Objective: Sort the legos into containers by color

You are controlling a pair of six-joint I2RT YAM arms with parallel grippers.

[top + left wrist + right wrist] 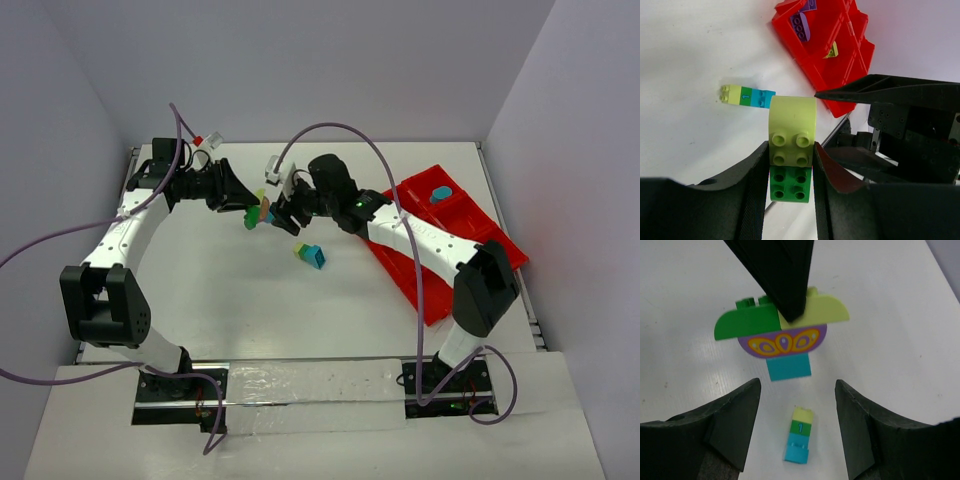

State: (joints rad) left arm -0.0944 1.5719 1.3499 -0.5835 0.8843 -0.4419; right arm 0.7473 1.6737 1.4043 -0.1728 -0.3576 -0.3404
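Note:
My left gripper (243, 208) (790, 150) is shut on a snapped stack of legos (256, 214), held above the table. The stack has a pale yellow arched brick (792, 127), a green brick (790, 182), a purple butterfly-printed piece (782, 342) and a teal brick (788, 367). My right gripper (283, 212) (797, 385) is open, facing the stack's teal end without touching it. A small yellow-green-teal stack (310, 255) (800, 440) (747, 95) lies on the table below. The red tray (470, 235) (840, 75) lies at the right and holds a teal brick (440, 193), purple bricks (802, 25) and a yellow piece (832, 50).
The white table (250, 310) is bounded by grey walls at the back and sides. The right arm's forearm (420, 240) lies over the tray's left part. Cables (330, 130) loop over both arms.

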